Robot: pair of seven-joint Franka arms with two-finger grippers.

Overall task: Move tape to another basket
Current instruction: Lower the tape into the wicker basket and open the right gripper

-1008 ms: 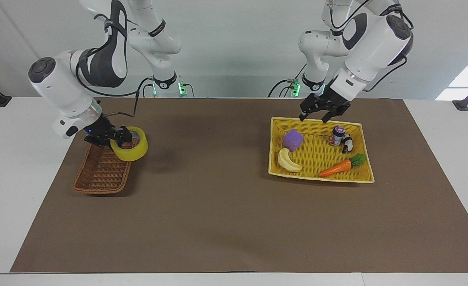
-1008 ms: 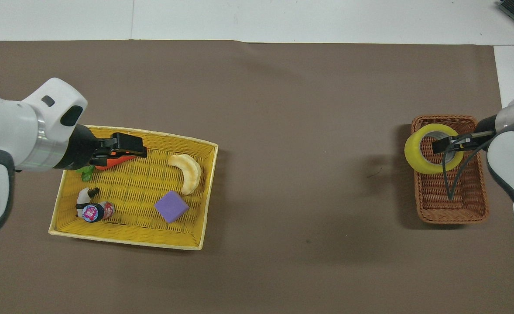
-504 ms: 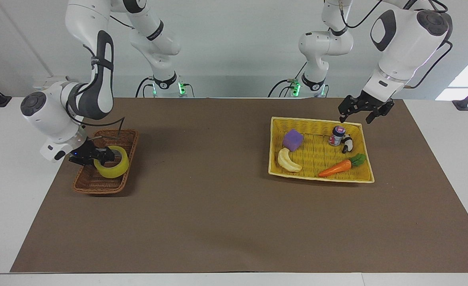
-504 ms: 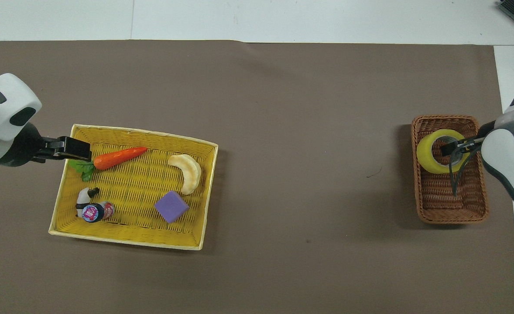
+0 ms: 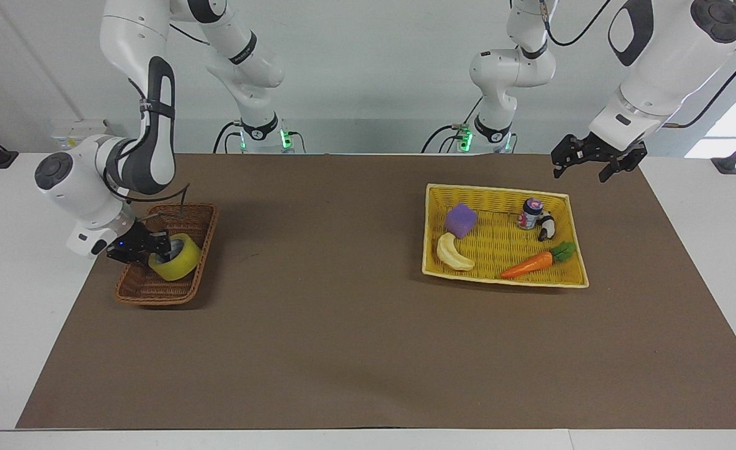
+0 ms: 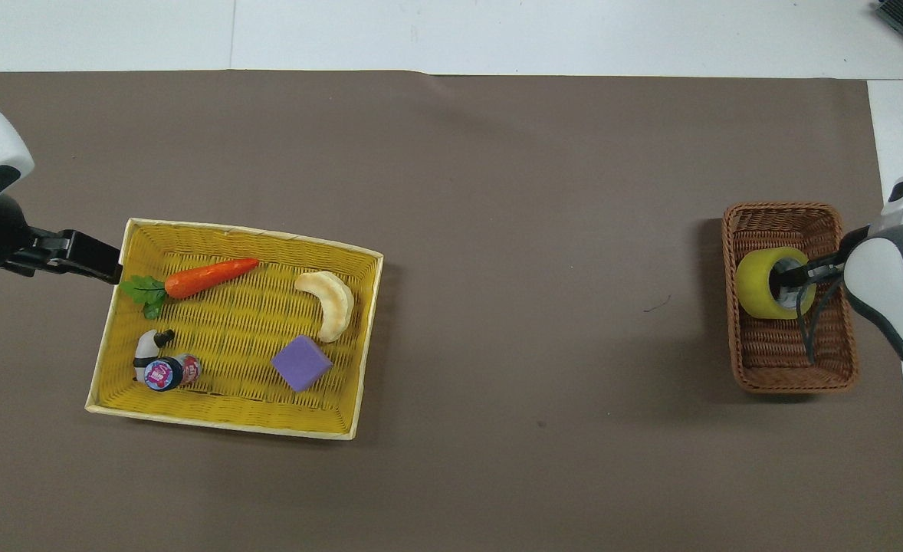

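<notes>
The yellow tape (image 5: 179,264) (image 6: 756,285) lies tilted inside the brown wicker basket (image 5: 155,297) (image 6: 792,381) at the right arm's end of the mat, leaning on the basket's wall. My right gripper (image 5: 154,250) (image 6: 793,274) is low in that basket, at the roll's whitish core. My left gripper (image 5: 583,174) (image 6: 105,265) hangs open and holds nothing. It is in the air just off the yellow basket's corner nearest the left arm's base.
The shallow yellow basket (image 5: 499,192) (image 6: 252,234) holds a carrot (image 5: 527,265), a banana (image 5: 454,253), a purple cube (image 5: 460,220), a small bottle (image 5: 530,214) and a panda figure (image 5: 547,227). A brown mat covers the table between the two baskets.
The right gripper came down with the tape from above the brown basket's rim into the basket. The left gripper drew back from over the yellow basket toward its own end of the table.
</notes>
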